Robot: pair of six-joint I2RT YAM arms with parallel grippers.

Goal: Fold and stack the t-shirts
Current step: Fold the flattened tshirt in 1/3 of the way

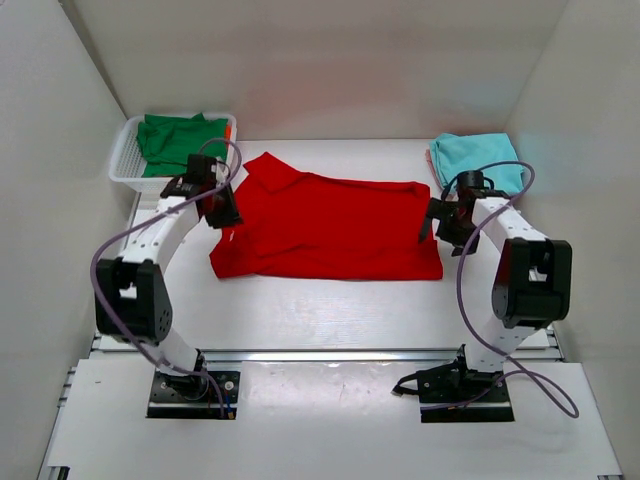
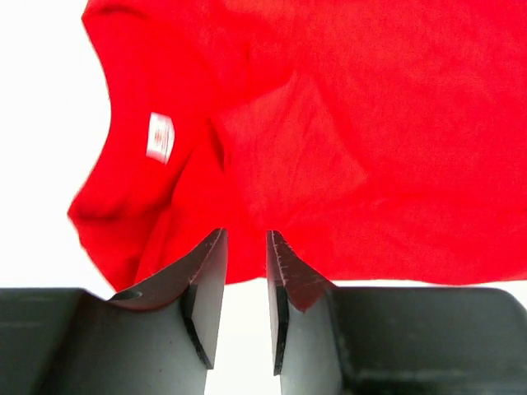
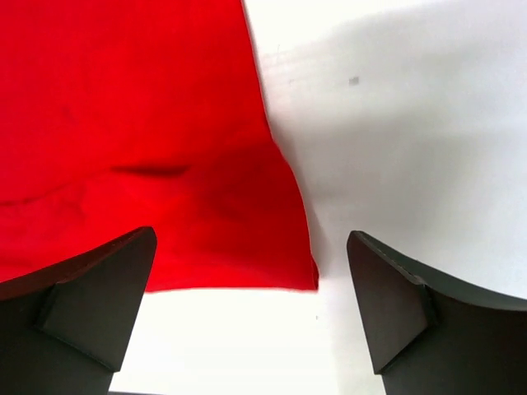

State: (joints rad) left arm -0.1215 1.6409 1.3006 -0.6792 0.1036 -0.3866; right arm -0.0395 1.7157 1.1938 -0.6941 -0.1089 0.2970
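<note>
The bright red t-shirt lies spread flat in the middle of the table. My left gripper hovers at its left edge by the collar. In the left wrist view this gripper has its jaws only narrowly apart with nothing between them, and the red cloth lies just beyond the tips. My right gripper is at the shirt's right edge. In the right wrist view it is wide open and empty over the shirt's corner. The teal t-shirt lies folded at the back right. The dark green t-shirt lies in the basket.
A white mesh basket stands at the back left and holds the green shirt. White walls close in the table on the left, back and right. A white tag shows inside the red shirt's collar.
</note>
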